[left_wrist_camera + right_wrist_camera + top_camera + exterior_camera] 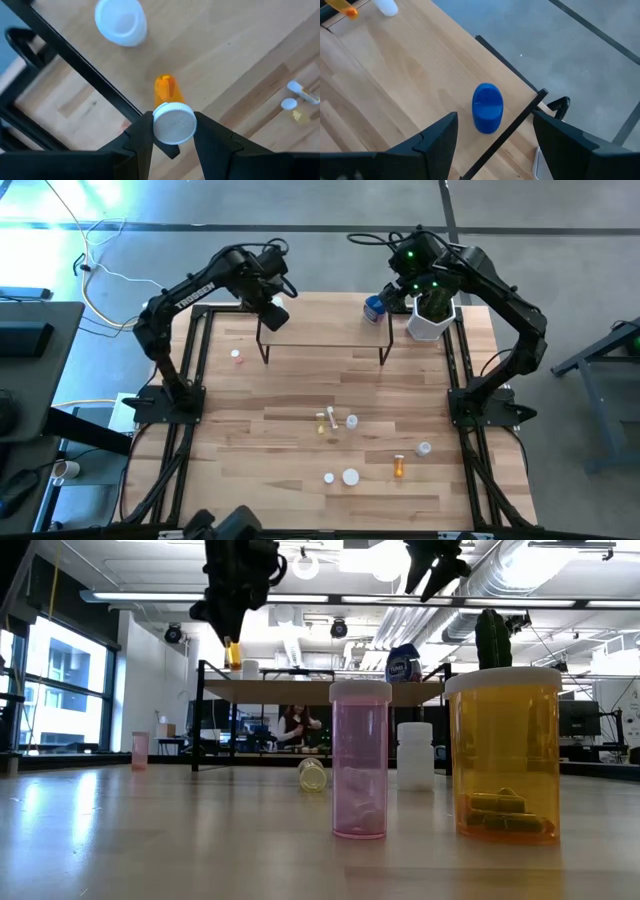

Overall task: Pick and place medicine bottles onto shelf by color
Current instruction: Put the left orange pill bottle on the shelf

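Left gripper (pixel 173 131) clamped on an orange bottle (pixel 169 95) by its white cap, above the shelf (pixel 320 330).

In the upper centre of the high view, the right gripper (pixel 495 137) hangs with fingers apart over the blue jar (pixel 487 107) on the shelf's right end; a white bottle (pixel 121 21) stands near the left gripper, and more bottles (pixel 350 476) lie scattered lower down on the table (pixel 240 440).

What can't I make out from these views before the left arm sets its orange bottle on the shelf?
- Orange bottle, left wrist view: its base and any gap to the shelf are hidden behind its own white cap and the left pincer.
- Left arm above the pincer, low view: cut off by the top edge.
- Small bottles near the table's front, high view: too small to tell colours or contents.
- Right pincer, open above the blue jar: its height above the jar is unclear.
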